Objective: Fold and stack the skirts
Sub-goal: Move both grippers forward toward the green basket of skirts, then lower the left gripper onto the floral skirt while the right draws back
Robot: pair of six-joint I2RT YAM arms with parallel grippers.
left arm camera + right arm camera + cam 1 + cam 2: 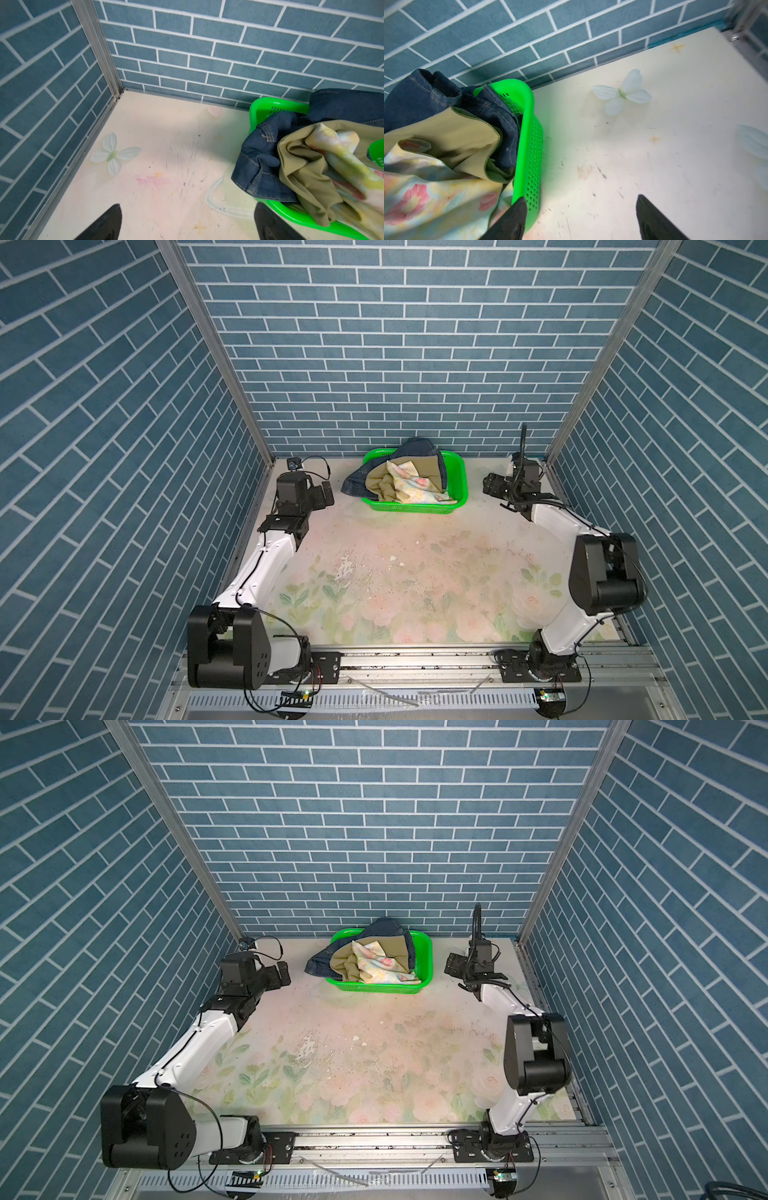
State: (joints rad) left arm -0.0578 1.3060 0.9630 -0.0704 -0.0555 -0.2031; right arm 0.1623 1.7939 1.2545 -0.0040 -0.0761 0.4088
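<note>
A green perforated basket (409, 509) stood at the back of a flower-printed desk (415, 572), close to the blue brick-pattern wall (395, 344). All three skirts lay heaped in it, unfolded. The dark denim skirt (354, 486) was lowest; it hung over the basket's left rim and rose above the back rim. The olive-khaki skirt (376, 485) lay on the denim, and the pastel floral skirt (411, 483) was crumpled on top.

The left pincer (329, 494) hovered just left of the basket, jaws spread wide and empty. The right pincer (490, 485) hung just right of the basket, jaws also apart and gripping nothing. In the right wrist view one black fingertip (519, 209) showed against the basket's outer wall. It did not touch the plastic.
</note>
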